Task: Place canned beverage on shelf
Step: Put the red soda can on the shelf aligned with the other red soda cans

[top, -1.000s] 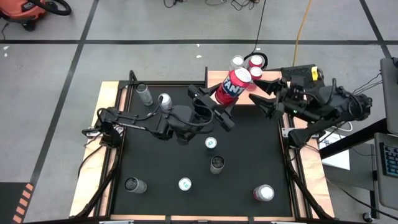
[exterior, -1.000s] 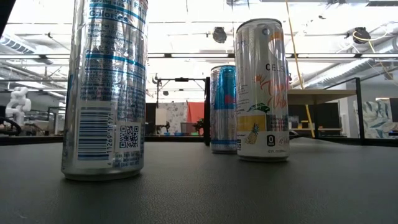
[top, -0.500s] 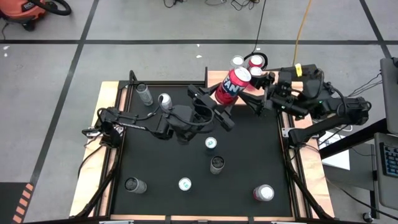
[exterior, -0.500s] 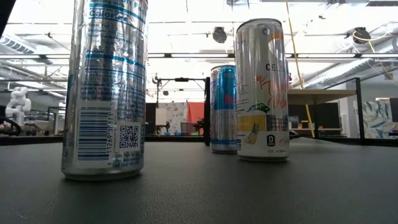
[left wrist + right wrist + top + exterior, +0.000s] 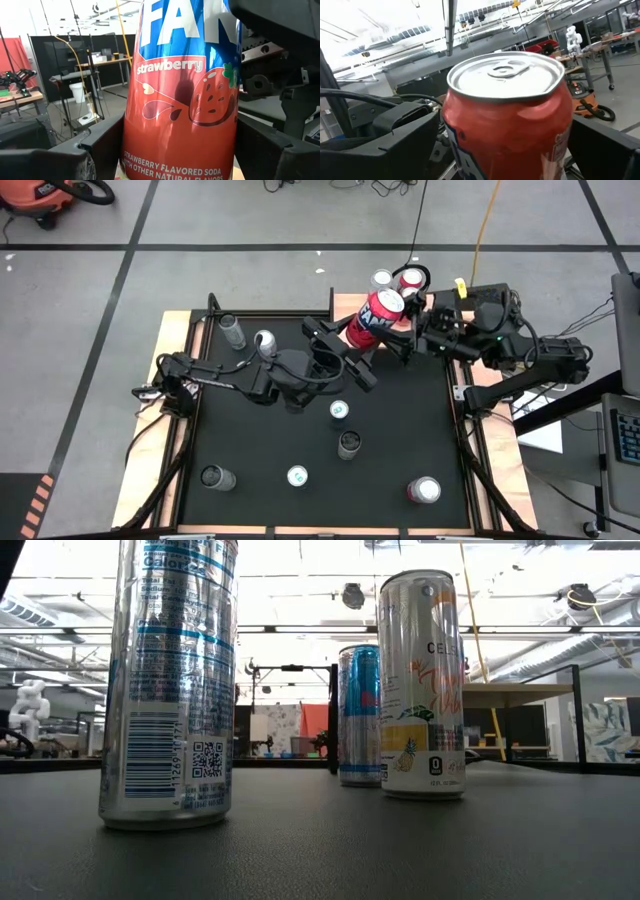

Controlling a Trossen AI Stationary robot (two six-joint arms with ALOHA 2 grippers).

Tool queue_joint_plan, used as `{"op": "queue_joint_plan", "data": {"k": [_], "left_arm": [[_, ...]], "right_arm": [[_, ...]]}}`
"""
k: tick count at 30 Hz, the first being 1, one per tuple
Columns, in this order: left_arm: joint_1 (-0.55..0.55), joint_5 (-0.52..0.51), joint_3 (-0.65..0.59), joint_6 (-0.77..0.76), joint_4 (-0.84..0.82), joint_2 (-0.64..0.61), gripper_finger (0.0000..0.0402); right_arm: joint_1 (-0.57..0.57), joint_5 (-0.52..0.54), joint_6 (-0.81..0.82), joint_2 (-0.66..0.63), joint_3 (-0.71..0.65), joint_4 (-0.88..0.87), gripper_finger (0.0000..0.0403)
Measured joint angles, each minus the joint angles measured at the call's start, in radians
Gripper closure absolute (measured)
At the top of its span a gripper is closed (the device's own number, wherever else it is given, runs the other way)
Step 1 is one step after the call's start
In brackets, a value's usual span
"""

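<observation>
A red strawberry soda can [image 5: 375, 318] hangs in the air by the near edge of the shelf [image 5: 345, 304], a light-wood board at the table's far right. My left gripper [image 5: 358, 345] is shut on it. My right gripper [image 5: 400, 328] has come in from the right and is open. Its fingers [image 5: 395, 132] stand on either side of the can's upper part [image 5: 507, 125]. Three cans stand on the shelf, among them a silver-topped one [image 5: 381, 279] and a red one [image 5: 411, 277]. My left gripper pinches the can's lower body [image 5: 180, 150] between its two fingers [image 5: 102, 145], one on each side wall. The fingers come roughly level from the table's left. The can is lifted clear and roughly upright, top up. My right gripper: I cannot tell whether its fingers touch the can.
Several cans stand loose on the black mat: two at the far left [image 5: 232, 330], two in the middle [image 5: 349, 443], and others along the near edge [image 5: 424, 490]. In the low view three cans [image 5: 421, 680] stand close by. Wooden strips [image 5: 170, 360] edge the table.
My right gripper has moved toward the table's left, up to the held can, turning as it went. Its open fingers now flank the can's top. The left gripper and the can have kept still.
</observation>
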Motion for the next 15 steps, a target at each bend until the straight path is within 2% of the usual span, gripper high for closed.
{"op": "queue_joint_plan", "data": {"k": [15], "left_arm": [[0.0,-0.006,0.0,0.0,-0.007,0.0,0.0095]], "right_arm": [[0.0,0.0,-0.029,-0.003,0.0,0.0,0.0016]]}}
